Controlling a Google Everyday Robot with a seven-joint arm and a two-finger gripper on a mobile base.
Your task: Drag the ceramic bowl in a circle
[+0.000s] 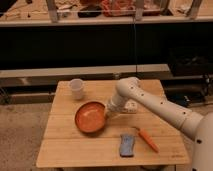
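Observation:
The ceramic bowl [90, 116] is wide, shallow and orange with a darker rim. It is held tilted over the wooden table [70, 150] a little left of the middle. My gripper [107, 116] is at the end of the white arm, down at the bowl's right rim and holding it. The arm reaches in from the lower right and hides the gripper's end.
A small translucent whitish cup [76, 88] stands at the back left of the table. A white object [131, 106] lies just behind the arm. A blue-grey sponge [127, 145] and an orange carrot [148, 140] lie at the front right. Shelves stand behind the table.

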